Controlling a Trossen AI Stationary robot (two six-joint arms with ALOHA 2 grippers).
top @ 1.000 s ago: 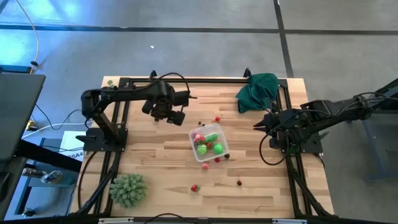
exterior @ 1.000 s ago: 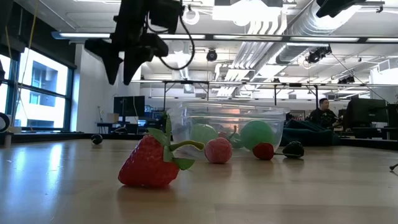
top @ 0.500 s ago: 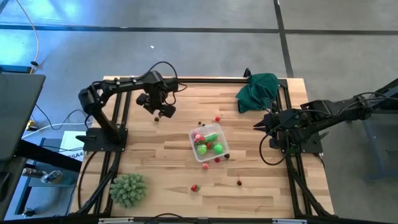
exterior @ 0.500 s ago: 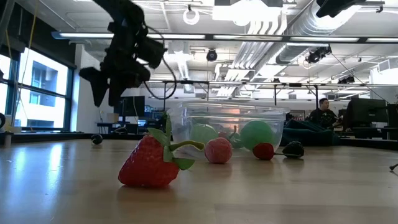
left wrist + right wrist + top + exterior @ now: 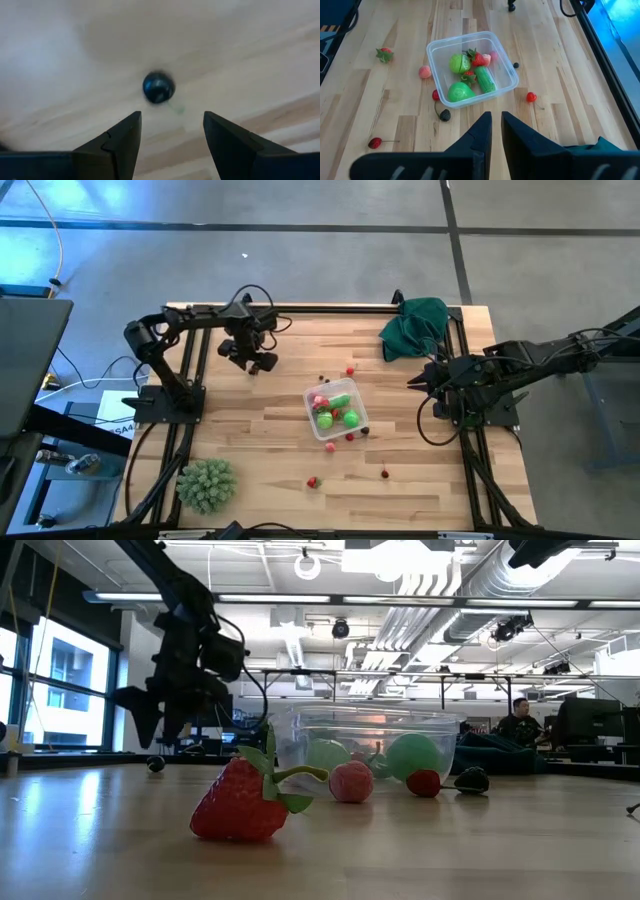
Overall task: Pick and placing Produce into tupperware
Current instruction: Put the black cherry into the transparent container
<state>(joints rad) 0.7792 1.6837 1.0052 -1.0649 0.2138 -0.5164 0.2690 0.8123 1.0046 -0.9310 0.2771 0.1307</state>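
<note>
From above, the left gripper [image 5: 252, 364] hangs over the far left part of the wooden table [image 5: 420, 480], well apart from the tupperware [image 5: 336, 410], which sits near the table's middle, to that gripper's right and nearer the front edge. The clear box holds green and red produce [image 5: 338, 416]; more small pieces lie loose just beside it and in front of it. The right gripper [image 5: 412, 383] waits at the table's right side, the box to its left, a dark green cloth [image 5: 415, 326] just behind it. A spiky pale-green ball [image 5: 206, 484] sits at the front left corner. A white label lies off the table's left edge, its writing too small to read.

At table height, the left gripper [image 5: 150, 720] points down close to the tabletop, left of the tupperware [image 5: 365, 745]. A red strawberry [image 5: 243, 802] lies nearest the camera, with a pink berry [image 5: 351, 782], a red one and a dark one beside the box. A person sits far off in the room.

The left wrist camera shows its two dark fingers [image 5: 120, 142] standing moderately apart with nothing between them; a small dark round berry [image 5: 158, 87] lies on the wood just ahead of the gap.

The right wrist camera shows its fingers [image 5: 480, 135] drawn narrow, almost together, gripping nothing. Ahead of them lies the tupperware [image 5: 505, 87] with two green rounded pieces, a green pod and strawberries inside. No readable writing shows in any view.
</note>
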